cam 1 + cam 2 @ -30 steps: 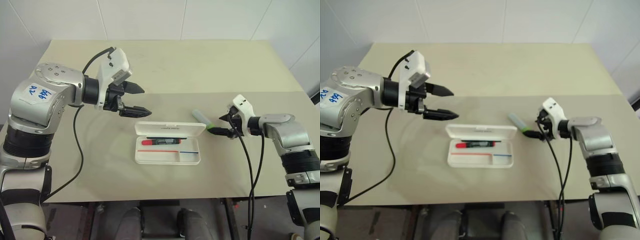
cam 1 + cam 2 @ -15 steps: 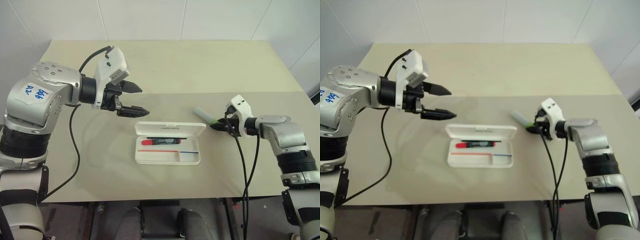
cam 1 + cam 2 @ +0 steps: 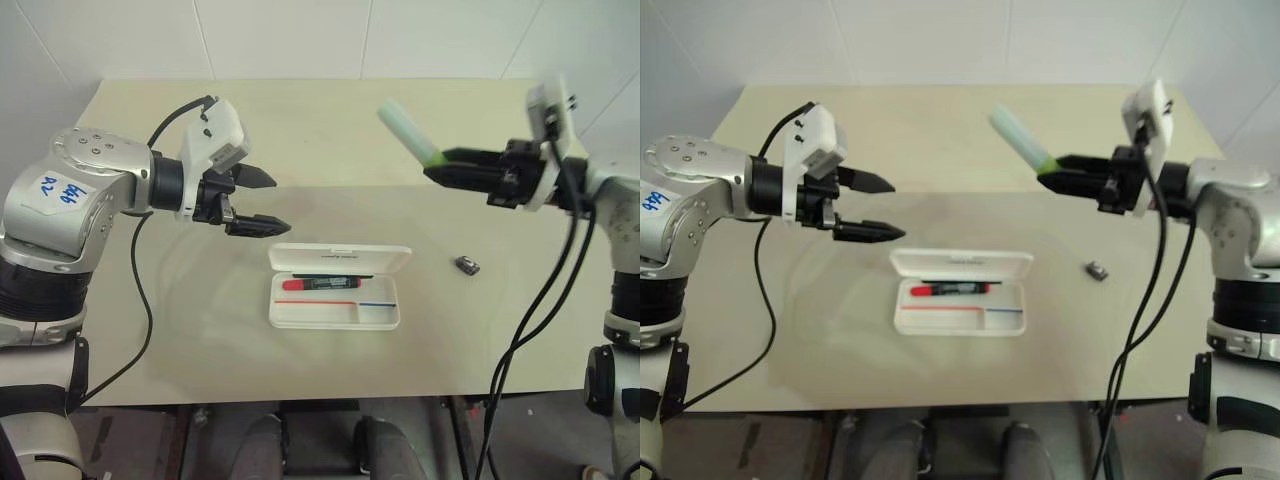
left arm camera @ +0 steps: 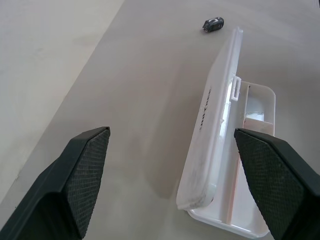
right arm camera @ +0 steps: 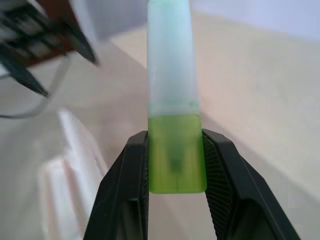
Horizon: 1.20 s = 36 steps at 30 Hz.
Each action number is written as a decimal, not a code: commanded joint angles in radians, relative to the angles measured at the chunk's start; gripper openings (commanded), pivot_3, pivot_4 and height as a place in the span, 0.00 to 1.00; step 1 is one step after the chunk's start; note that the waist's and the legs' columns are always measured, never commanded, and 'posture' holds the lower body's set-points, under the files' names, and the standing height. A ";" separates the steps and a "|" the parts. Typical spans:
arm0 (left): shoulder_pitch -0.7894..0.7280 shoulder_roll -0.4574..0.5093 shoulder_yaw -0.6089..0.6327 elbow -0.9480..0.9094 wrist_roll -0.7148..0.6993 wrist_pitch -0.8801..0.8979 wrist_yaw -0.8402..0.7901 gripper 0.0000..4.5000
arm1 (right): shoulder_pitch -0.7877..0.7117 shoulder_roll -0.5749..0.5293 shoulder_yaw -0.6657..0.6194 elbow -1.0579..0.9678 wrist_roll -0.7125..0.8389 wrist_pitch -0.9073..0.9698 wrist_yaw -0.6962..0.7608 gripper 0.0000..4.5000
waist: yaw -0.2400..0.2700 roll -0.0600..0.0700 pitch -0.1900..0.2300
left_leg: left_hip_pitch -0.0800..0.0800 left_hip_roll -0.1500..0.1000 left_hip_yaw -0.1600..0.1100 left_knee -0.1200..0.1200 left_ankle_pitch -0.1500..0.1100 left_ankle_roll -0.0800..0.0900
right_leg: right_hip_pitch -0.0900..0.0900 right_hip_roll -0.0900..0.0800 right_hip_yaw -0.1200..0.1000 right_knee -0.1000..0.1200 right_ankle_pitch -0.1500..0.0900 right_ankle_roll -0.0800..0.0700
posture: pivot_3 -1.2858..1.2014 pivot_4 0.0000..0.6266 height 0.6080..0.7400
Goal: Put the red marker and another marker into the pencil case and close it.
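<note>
The white pencil case lies open mid-table, lid tipped back. Inside it rests the red marker, black barrel with red cap. My right gripper is lifted high above the table's right side, pointing left, shut on the green cap of the other marker, a pale mint highlighter that sticks up and to the left from the fingers. My left gripper hovers open above the table, just left of and behind the case, nothing between its fingers.
A small dark metal clip lies on the table to the right of the case, below the raised right gripper; it also shows as the clip beyond the lid. The beige table stretches back to a white wall.
My right gripper closed on the highlighter's green cap and lifted it well up off the table, uncovering the small dark clip. The left gripper stayed open, barely shifting.
</note>
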 commanded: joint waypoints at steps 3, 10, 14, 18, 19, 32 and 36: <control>0.042 0.063 0.047 -0.028 0.007 -0.065 -0.033 0.95 | 0.114 -0.057 0.065 -0.239 0.092 -0.015 0.121 0.24 | 0.000 0.000 0.000 | 0.000 0.000 0.000 0.001 0.000 0.000 | 0.000 0.000 0.000 0.000 0.000 0.000 | 0.52 0.24 1.00; 0.146 0.139 0.082 -0.113 -0.033 -0.079 -0.096 0.95 | 0.215 -0.098 0.156 -0.348 0.101 -0.059 0.200 0.24 | 0.001 0.000 0.000 | 0.000 0.000 0.001 0.002 -0.001 0.001 | 0.000 0.000 0.001 0.002 0.000 0.000 | 0.52 0.24 1.00; 0.206 0.173 0.092 -0.161 -0.040 -0.080 -0.114 0.95 | 0.243 -0.081 0.254 -0.372 0.033 -0.108 0.176 0.24 | -0.003 0.000 0.000 | 0.000 0.000 0.001 0.003 -0.001 0.001 | -0.001 0.000 0.001 0.003 0.000 0.000 | 0.52 0.24 1.00; 0.259 0.208 0.091 -0.189 -0.028 -0.082 -0.111 0.95 | 0.242 -0.032 0.379 -0.340 -0.090 -0.171 0.118 0.24 | -0.002 -0.001 0.000 | 0.000 0.000 0.001 0.003 -0.001 0.001 | -0.002 0.000 0.003 0.003 0.000 0.000 | 0.52 0.24 1.00; 0.264 0.212 0.094 -0.195 -0.030 -0.081 -0.111 0.95 | 0.236 -0.020 0.411 -0.324 -0.130 -0.192 0.107 0.24 | -0.001 -0.001 0.000 | 0.000 0.000 0.001 0.003 -0.001 0.001 | -0.002 0.000 0.003 0.003 0.000 0.000 | 0.52 0.24 1.00; 0.308 0.216 0.124 -0.295 -0.090 -0.015 -0.078 0.95 | 0.179 0.126 0.606 -0.128 -0.409 -0.380 0.052 0.24 | -0.001 -0.002 -0.001 | -0.002 0.000 0.002 0.003 0.000 0.001 | -0.004 0.000 0.003 0.003 0.000 0.000 | 0.52 0.24 1.00; 0.317 0.216 0.125 -0.311 -0.100 0.000 -0.062 0.95 | 0.176 0.144 0.600 -0.116 -0.424 -0.381 0.058 0.24 | -0.001 -0.002 -0.001 | -0.002 0.000 0.002 0.003 0.000 0.001 | -0.004 0.000 0.003 0.004 0.000 0.000 | 0.52 0.24 1.00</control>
